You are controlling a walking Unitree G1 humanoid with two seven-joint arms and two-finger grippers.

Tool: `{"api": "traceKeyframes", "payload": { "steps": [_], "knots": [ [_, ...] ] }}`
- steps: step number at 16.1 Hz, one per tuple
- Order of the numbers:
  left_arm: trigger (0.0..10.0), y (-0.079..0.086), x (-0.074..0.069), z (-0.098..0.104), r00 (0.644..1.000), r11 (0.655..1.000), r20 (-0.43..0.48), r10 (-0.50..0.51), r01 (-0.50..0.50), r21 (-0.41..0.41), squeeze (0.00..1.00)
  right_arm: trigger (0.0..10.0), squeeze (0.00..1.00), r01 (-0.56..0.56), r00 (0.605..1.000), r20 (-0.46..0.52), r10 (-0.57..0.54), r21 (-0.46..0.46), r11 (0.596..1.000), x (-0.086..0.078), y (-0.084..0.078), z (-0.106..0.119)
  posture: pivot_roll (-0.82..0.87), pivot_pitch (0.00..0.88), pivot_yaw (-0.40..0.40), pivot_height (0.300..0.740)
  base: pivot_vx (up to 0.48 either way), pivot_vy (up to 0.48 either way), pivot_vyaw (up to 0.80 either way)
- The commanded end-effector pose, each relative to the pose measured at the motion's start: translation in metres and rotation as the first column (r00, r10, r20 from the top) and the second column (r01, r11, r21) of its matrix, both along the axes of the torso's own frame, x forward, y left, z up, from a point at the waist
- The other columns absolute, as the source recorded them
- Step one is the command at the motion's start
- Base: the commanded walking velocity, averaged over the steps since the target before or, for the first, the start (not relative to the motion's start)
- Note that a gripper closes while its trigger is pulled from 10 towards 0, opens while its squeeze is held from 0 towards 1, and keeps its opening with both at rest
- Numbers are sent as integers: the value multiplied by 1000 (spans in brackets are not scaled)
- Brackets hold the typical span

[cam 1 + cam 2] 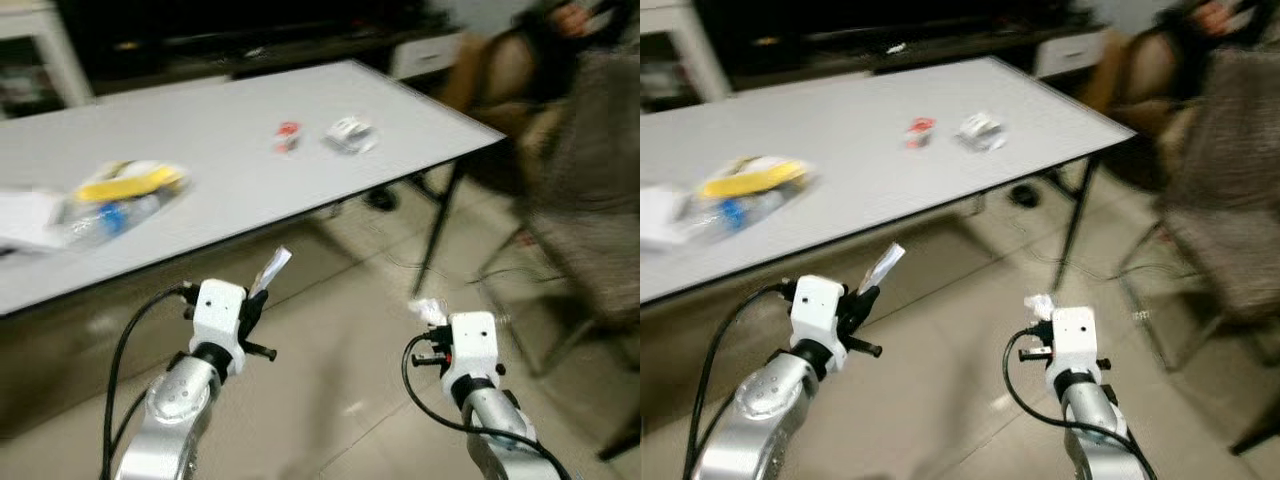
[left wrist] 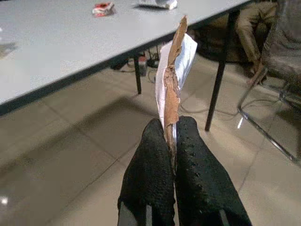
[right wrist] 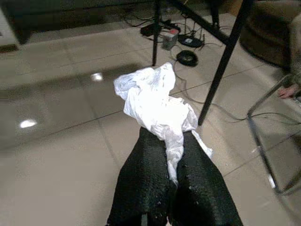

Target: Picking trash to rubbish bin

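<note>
Two pieces of trash are in hand: my left end effector is pinched on a flat torn wrapper standing up from its fingertips, and my right end effector is clamped on a crumpled white tissue. Both hang over the tiled floor, off the near edge of the desk.

I see no bin, so I must turn to find it. The wrapper is held only by its lower end and could slip out on a swing.

The head views show more trash on the desk: a red scrap and white wad toward the far right corner, a yellow packet near the left edge. The wrist views show the grips.
</note>
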State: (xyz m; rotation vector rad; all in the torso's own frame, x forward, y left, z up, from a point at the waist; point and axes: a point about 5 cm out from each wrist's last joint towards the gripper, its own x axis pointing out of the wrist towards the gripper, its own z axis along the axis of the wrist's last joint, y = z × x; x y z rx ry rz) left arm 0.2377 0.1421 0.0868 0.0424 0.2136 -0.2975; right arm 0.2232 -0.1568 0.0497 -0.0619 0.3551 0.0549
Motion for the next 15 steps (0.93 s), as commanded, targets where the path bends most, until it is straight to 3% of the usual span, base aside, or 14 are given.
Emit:
{"api": "traceKeyframes", "payload": {
  "steps": [1,5,15],
  "knots": [
    [10000,1,4,5,1000,1000,26,0,0,8,0,10000,0,10,1000,3,-10,-3,1000,1,-2,2,-17,0,-9,740,0,0,0],
    [10000,3,5,3,999,999,19,33,-33,27,0,10000,0,1,1000,-1,-1,-11,1000,-2,-2,2,-24,0,-13,740,0,-64,0],
    [10000,0,-2,1,1000,998,18,19,-20,60,0,10000,0,-22,1000,2,23,-20,1000,0,-1,5,-14,0,-31,740,0,-418,0]
  ]
}}
